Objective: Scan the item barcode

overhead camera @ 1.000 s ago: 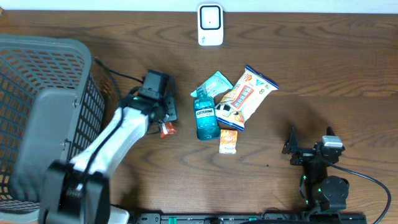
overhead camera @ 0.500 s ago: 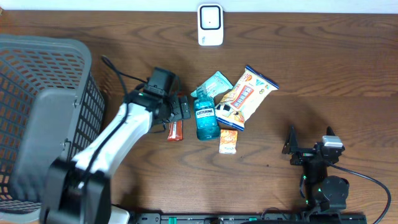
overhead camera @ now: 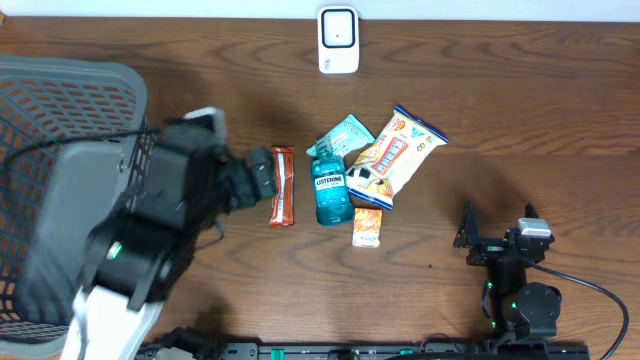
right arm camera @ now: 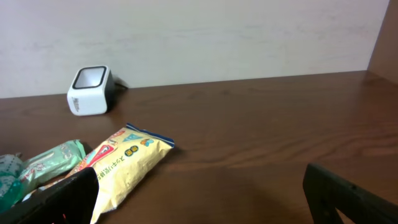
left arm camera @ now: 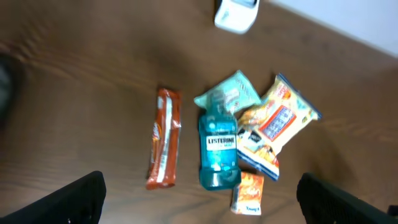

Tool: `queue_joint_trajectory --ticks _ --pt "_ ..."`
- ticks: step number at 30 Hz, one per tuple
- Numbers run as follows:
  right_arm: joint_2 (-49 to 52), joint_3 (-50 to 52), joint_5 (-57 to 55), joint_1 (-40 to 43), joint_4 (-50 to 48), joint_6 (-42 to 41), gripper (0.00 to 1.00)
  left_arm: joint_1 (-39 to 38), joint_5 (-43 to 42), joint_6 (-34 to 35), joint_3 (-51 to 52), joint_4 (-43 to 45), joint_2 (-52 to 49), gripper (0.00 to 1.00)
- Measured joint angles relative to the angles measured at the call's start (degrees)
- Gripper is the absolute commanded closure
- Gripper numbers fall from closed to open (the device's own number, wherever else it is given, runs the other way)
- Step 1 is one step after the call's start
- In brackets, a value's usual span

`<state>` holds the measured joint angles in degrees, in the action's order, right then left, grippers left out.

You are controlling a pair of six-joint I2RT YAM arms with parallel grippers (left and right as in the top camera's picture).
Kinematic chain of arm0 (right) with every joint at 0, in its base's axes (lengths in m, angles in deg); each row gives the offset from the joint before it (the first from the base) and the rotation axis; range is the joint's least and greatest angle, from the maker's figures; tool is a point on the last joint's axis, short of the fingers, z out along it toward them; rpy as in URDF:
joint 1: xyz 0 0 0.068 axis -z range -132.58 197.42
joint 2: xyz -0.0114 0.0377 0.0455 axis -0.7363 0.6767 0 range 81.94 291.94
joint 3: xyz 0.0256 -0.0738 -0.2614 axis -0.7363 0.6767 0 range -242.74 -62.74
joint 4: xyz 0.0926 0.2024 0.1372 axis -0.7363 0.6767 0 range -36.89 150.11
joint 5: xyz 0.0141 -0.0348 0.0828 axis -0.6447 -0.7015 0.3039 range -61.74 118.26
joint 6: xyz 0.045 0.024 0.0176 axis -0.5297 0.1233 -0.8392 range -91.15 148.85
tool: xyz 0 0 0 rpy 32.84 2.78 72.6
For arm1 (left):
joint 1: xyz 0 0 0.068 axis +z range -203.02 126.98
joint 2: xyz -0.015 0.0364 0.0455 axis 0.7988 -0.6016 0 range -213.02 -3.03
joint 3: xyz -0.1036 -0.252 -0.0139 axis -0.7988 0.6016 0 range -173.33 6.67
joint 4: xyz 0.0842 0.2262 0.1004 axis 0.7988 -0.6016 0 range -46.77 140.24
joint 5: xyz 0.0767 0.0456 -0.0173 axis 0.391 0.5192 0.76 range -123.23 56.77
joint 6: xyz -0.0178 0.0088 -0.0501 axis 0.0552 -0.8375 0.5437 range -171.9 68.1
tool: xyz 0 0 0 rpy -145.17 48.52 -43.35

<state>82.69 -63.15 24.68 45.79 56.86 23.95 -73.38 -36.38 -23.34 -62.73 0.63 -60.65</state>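
Red-wrapped snack bar (overhead camera: 283, 186) lies flat on the wooden table (overhead camera: 520, 110), just left of the Listerine bottle (overhead camera: 332, 193) and well apart from the white barcode scanner (overhead camera: 338, 40). We see the left gripper (overhead camera: 260, 177) high above the table, fingers spread wide, holding nothing. Our right gripper (overhead camera: 497, 232) sits away from the items, equally spread and empty.

Mock shop checkout, barcode scanner (overhead camera: 338, 38), grey shopping basket (overhead camera: 40, 130), packaged snacks (overhead camera: 397, 155), wooden table (overhead camera: 520, 100)
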Motion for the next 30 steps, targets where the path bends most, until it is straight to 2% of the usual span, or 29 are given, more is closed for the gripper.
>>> queue_joint_trajectory --ticks 9,18,23,27,30 --pt "0.0 0.0 0.0 0.0 0.0 0.0 0.01 0.0 8.2 0.1 0.0 -2.8 11.1 0.02" --pt "0.0 0.0 0.0 0.0 0.0 0.0 0.01 0.0 10.6 -0.3 -1.9 -1.0 13.1 0.02" --pt "0.0 0.0 0.0 0.0 0.0 0.0 0.01 0.0 11.9 -4.2 -9.6 8.6 13.6 0.02" --pt "0.0 0.0 0.0 0.0 0.0 0.0 0.01 0.0 18.1 -9.8 -15.2 21.2 14.6 0.02" --pt "0.0 0.0 0.0 0.0 0.0 0.0 0.01 0.0 24.8 -14.9 -18.1 24.6 15.3 0.02"
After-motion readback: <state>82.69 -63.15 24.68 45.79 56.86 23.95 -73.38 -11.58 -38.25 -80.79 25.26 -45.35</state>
